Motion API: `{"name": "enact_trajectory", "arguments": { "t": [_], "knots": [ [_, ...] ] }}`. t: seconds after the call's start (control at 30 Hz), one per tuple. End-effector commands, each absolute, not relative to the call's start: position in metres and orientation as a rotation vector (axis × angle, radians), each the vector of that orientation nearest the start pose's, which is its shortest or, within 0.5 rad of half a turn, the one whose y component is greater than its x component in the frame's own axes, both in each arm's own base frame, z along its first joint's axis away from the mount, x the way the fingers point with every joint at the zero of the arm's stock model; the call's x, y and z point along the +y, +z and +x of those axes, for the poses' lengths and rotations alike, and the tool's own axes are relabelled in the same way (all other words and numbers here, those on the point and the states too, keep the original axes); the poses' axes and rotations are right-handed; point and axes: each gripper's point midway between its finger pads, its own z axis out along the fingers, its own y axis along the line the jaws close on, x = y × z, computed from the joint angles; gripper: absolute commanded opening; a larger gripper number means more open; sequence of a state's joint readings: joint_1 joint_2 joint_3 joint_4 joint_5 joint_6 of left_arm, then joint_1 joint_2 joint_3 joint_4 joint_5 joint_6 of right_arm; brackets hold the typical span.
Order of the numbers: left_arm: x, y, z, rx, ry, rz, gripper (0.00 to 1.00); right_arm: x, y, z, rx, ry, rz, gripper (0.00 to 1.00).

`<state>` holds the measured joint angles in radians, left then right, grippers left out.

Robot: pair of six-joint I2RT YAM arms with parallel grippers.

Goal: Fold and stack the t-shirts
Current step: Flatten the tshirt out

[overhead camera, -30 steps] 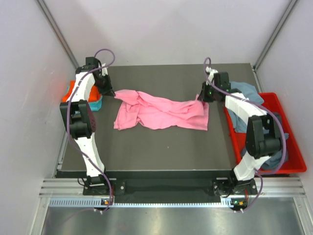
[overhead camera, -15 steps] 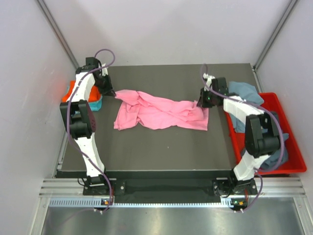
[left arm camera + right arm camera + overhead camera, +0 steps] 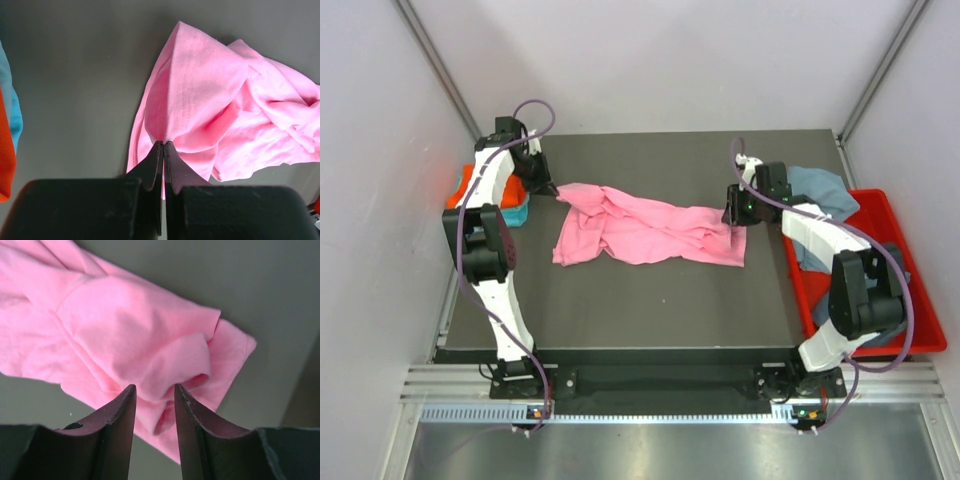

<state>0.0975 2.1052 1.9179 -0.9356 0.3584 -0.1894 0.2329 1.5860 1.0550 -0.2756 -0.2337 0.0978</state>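
A large pink t-shirt (image 3: 650, 232) lies crumpled across the middle of the dark table (image 3: 650, 300). My left gripper (image 3: 552, 192) is shut on the shirt's left corner, pinching the hemmed edge (image 3: 170, 100) between its fingertips, as the left wrist view (image 3: 164, 143) shows. My right gripper (image 3: 732, 215) hovers at the shirt's right end. In the right wrist view it stands open (image 3: 155, 387), with a bulging pink fold (image 3: 150, 355) just beyond the gap and nothing gripped. Folded orange (image 3: 468, 186) and teal (image 3: 515, 213) t-shirts sit stacked at the table's left edge.
A red bin (image 3: 920, 320) stands off the table's right side with dark slate cloth (image 3: 892, 250) inside. A grey-blue t-shirt (image 3: 820, 190) drapes over the bin's far corner, close behind my right arm. White walls close in on both sides.
My right gripper has come down a little and opened, letting go of the pink shirt's right corner, which now rests on the table. The left gripper keeps its hold and has not moved.
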Motion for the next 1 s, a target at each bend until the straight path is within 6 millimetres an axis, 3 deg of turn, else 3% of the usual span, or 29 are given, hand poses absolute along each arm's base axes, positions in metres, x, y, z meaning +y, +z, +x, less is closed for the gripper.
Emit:
{"name": "enact_trajectory", "arguments": {
  "t": [0.0,0.17,0.43,0.57,0.7,0.83,0.97],
  "knots": [
    [-0.023,0.147,0.485,2.58,-0.515,-0.253,0.0,0.141,0.126,0.418,2.276,0.417,-0.271,0.36],
    [-0.022,0.147,0.482,2.583,-0.506,-0.253,0.0,0.133,0.134,0.438,2.238,0.367,-0.242,0.36],
    [-0.022,0.144,0.482,2.587,-0.513,-0.259,0.0,0.106,0.134,0.45,2.237,0.278,-0.185,0.34],
    [-0.022,0.144,0.481,2.592,-0.51,-0.257,0.0,0.076,0.169,0.466,2.162,0.226,-0.105,0.29],
    [-0.022,0.143,0.48,2.595,-0.511,-0.258,0.0,0.062,0.19,0.471,2.135,0.249,-0.059,0.3],
    [-0.024,0.141,0.482,2.593,-0.519,-0.26,0.0,0.062,0.179,0.469,2.147,0.273,-0.057,0.31],
    [-0.023,0.142,0.483,2.592,-0.508,-0.258,0.0,0.073,0.145,0.461,2.225,0.353,-0.048,0.31]
  ]
}}
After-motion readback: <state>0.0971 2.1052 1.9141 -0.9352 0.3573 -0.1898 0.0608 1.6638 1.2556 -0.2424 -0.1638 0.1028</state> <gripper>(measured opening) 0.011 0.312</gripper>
